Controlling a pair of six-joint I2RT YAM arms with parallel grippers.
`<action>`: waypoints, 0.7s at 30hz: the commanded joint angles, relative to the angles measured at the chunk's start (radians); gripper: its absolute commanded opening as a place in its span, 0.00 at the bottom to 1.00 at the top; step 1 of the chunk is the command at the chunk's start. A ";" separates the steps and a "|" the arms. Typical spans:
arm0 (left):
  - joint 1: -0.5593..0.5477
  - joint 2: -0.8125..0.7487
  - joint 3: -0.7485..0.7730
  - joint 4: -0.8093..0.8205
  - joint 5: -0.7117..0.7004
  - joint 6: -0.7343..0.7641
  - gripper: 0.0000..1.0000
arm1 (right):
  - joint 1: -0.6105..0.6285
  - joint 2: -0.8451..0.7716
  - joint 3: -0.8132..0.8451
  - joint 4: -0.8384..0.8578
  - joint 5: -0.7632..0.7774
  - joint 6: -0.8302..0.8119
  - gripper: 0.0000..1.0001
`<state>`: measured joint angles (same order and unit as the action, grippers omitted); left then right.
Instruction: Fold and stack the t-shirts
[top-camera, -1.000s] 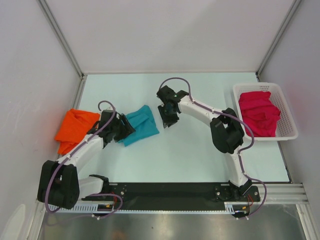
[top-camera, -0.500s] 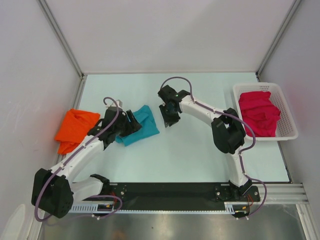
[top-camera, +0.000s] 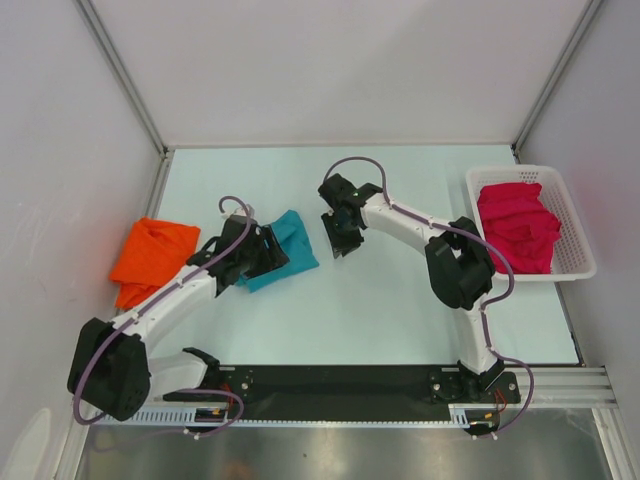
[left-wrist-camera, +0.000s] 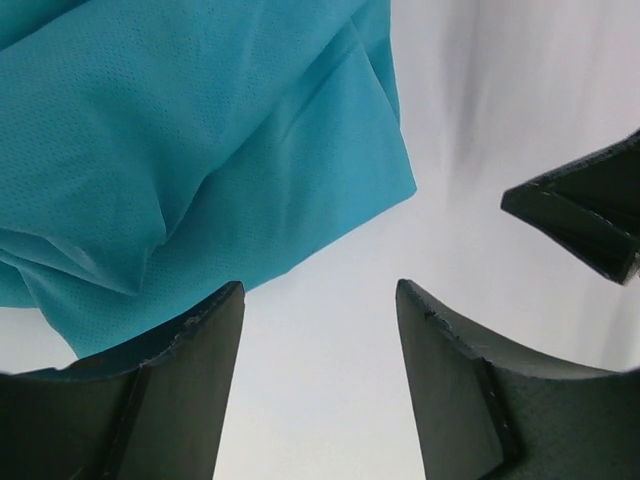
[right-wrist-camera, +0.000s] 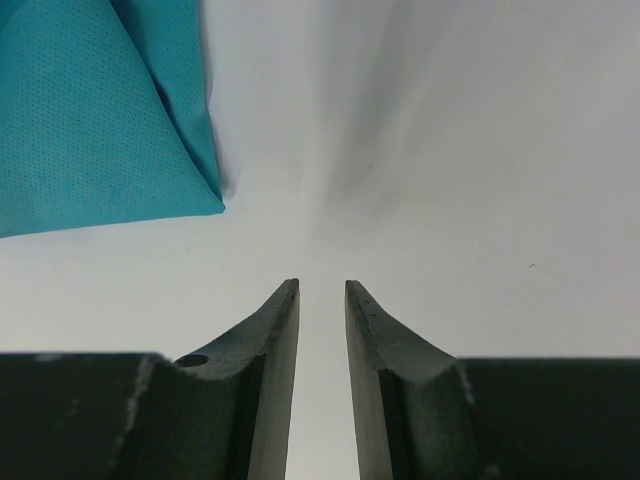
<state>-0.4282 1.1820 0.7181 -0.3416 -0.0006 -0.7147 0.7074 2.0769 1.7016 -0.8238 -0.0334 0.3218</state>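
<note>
The teal t-shirt lies roughly folded on the table left of centre. My left gripper hovers over its left part, open and empty; in the left wrist view the teal cloth lies just beyond the left finger. My right gripper stands just right of the shirt, its jaws nearly shut with a narrow gap and nothing between them; the teal corner is up to the left. The orange t-shirt lies bunched at the far left. The magenta t-shirt sits crumpled in the basket.
A white slotted basket stands at the right edge of the table. Metal frame posts and white walls close in the back and both sides. A tip of the right gripper's finger shows in the left wrist view.
My left arm has swung right, carrying its gripper from the teal shirt's left edge further over the cloth. The right gripper has shifted only slightly.
</note>
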 joint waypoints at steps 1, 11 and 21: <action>-0.003 0.068 0.004 0.049 -0.050 0.012 0.68 | 0.000 -0.055 0.003 0.017 0.018 0.006 0.30; 0.127 0.275 0.119 0.078 -0.061 0.078 0.68 | -0.025 -0.093 -0.023 -0.005 0.032 -0.003 0.30; 0.233 0.318 0.273 0.015 -0.041 0.112 0.69 | -0.029 -0.087 -0.030 -0.002 0.032 0.000 0.30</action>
<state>-0.2047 1.5063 0.9436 -0.3099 -0.0418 -0.6273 0.6773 2.0342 1.6661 -0.8307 -0.0116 0.3210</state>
